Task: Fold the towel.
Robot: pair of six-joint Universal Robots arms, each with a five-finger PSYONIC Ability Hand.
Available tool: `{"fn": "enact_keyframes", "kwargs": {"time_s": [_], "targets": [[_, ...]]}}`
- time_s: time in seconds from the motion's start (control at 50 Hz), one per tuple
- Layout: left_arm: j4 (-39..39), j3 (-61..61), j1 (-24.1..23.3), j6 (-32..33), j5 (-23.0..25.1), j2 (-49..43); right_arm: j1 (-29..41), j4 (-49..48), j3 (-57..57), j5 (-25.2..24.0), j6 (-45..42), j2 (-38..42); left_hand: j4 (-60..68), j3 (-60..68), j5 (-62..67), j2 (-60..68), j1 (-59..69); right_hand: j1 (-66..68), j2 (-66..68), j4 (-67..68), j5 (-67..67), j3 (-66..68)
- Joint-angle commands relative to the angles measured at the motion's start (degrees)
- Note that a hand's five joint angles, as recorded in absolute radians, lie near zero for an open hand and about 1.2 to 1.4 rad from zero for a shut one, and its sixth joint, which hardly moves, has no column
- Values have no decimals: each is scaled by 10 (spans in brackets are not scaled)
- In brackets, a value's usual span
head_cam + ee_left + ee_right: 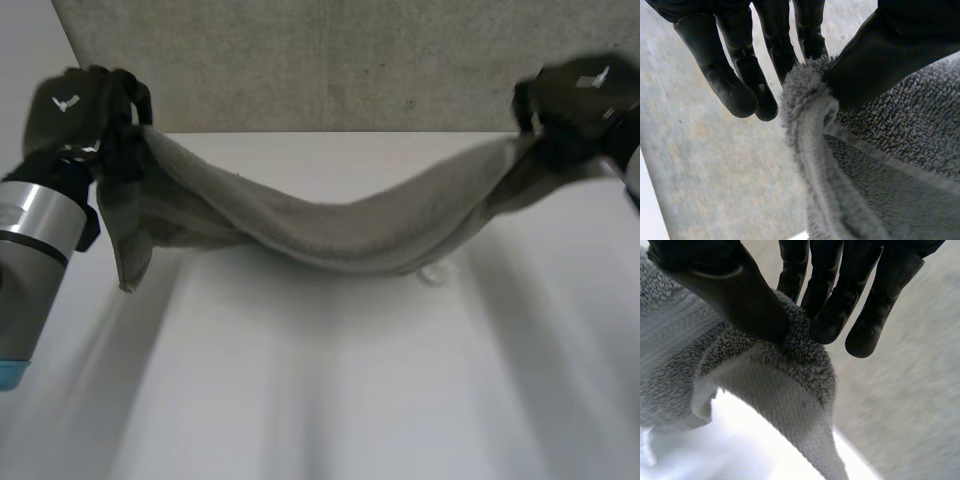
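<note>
A grey terry towel hangs in a sagging arc above the white table, held up at both ends. My left hand grips its left end, and a loose corner dangles below that hand. Seen from the left wrist, the thumb pinches the towel's hem against the fingers. My right hand grips the right end. From the right wrist, the thumb presses the towel against the fingers, and a corner droops under the palm.
A grey speckled wall or floor surface lies beyond the table's far edge. A small white tag hangs under the towel's low middle.
</note>
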Motion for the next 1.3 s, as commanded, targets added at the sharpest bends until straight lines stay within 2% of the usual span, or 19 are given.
{"fn": "enact_keyframes", "kwargs": {"time_s": [0.02,0.1,0.2,0.26,0.32,0.42,0.54,0.58,0.62,0.64,0.68,0.74,0.84,0.96,1.02,1.12,1.18,1.22,1.3], "targets": [[-9,72,-22,4,0,-149,21,47,-53,5,-67,168,-109,-117,-211,-108,-74,29,42,26,31,27],[-14,122,-41,6,0,-217,32,46,-104,19,-73,235,-109,-117,-211,-108,-74,29,42,26,31,27],[-27,217,-53,55,-10,-307,49,-2,-209,61,-51,329,-109,-117,-211,-108,-74,29,42,26,31,27],[-27,232,-53,68,-11,-316,51,-42,-215,65,-48,338,-109,-117,-211,-108,-74,29,42,26,31,27],[-27,242,-53,72,-24,-314,53,-134,-198,73,-44,333,-109,-117,-211,-108,-74,29,42,26,31,27],[-32,222,-57,71,-48,-275,54,-154,-147,70,-49,291,-109,-117,-211,-108,-74,29,42,26,31,27],[-28,142,-61,70,-47,-145,50,-132,-61,65,-52,173,-109,-117,-211,-108,-74,29,42,26,31,27],[-37,118,-63,69,-46,-82,50,-101,-49,64,-57,150,-109,-117,-211,-108,-74,29,42,26,31,27],[-51,107,-64,70,-46,-53,46,-4,-44,61,-78,108,-109,-117,-211,-108,-74,29,42,26,31,27],[-51,107,-64,70,-46,-53,46,-4,-44,60,-78,107,-109,-117,-211,-108,-74,29,42,26,31,27],[-89,88,-69,68,-42,12,43,77,-38,59,-102,69,-109,-117,-211,-108,-74,29,42,26,31,27],[-110,72,-68,68,-37,68,43,98,-38,49,-120,23,-109,-117,-211,-108,-74,29,42,26,31,27],[-113,61,-69,64,-35,110,41,97,-47,34,-123,-43,-109,-117,-211,-108,-74,29,42,26,31,27],[-112,66,-59,62,-34,100,20,98,-50,24,-122,-43,-109,-117,-211,-108,-74,29,42,26,31,27],[-111,69,-59,62,-33,77,16,98,-48,14,-120,-5,-109,-117,-211,-108,-74,29,42,26,31,27],[-109,105,-62,62,-34,-63,26,97,-61,15,-122,108,-109,-117,-211,-108,-74,29,42,26,31,27],[-109,119,-64,62,-34,-102,29,97,-72,16,-123,148,-109,-117,-211,-108,-74,29,42,26,31,27],[-110,156,-70,63,-36,-180,41,97,-105,21,-122,226,-109,-117,-211,-108,-74,29,42,26,31,27],[-110,194,-70,62,-38,-245,52,91,-143,34,-117,289,-109,-117,-211,-108,-74,29,42,26,31,27]]}}
